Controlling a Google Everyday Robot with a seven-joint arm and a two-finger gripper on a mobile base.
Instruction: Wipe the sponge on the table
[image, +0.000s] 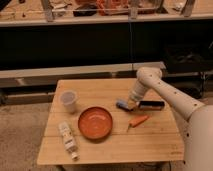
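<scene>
Planks of light wood, joined lengthwise, make up the small desk, which stands on a speckled pale floor. Behind it, at 12 o'clock, a long grey shelf runs across the room, with a dark recess above it and a cluttered upper counter higher up.

Taking the orange bowl near the desk's middle as the dial's centre, the sponge lies at 2 o'clock, a small light-blue block flat on the wood. The white arm reaches in from 3 o'clock, bends at a rounded joint and slopes down, so that the pincer sits right at the sponge's right end, touching it or all but touching it. Whether it is clamped on the sponge or apart, I cannot tell.

A black bar lies just beside the pincer at its 3 o'clock. An orange carrot-shaped thing lies at the bowl's 3 o'clock, below the sponge. A pale cup stands upright at 10 o'clock, and a small bottle lies on its side at 8 o'clock, near the front left corner.
</scene>
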